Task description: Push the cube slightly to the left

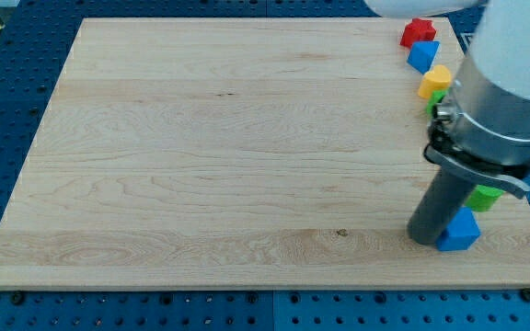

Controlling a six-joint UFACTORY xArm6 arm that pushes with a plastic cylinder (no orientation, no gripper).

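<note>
One dark rod comes down from my bulky grey-and-white arm (pixel 504 83) near the board's right edge, and my tip (pixel 425 241) rests on the wood close to the bottom right corner. It is a plain rod end, so nothing on it can spread or pinch; it simply stands pressed to the surface. Just to the view's right of my tip, touching or all but touching the rod, sits the blue cube (pixel 460 232), close to the board's bottom edge. Directly above the cube, partly hidden behind the arm, a green block (pixel 484 197) shows; its shape cannot be made out. Further up the right edge, a second bit of green (pixel 437 97) peeks out beside the arm, too covered to tell its form. Above it lie a yellow block (pixel 435 81), a blue block (pixel 422 55), and, nearest the top right corner, a red star-like block (pixel 418 31). The wooden board (pixel 219 147) lies on a blue perforated table (pixel 7 83).
</note>
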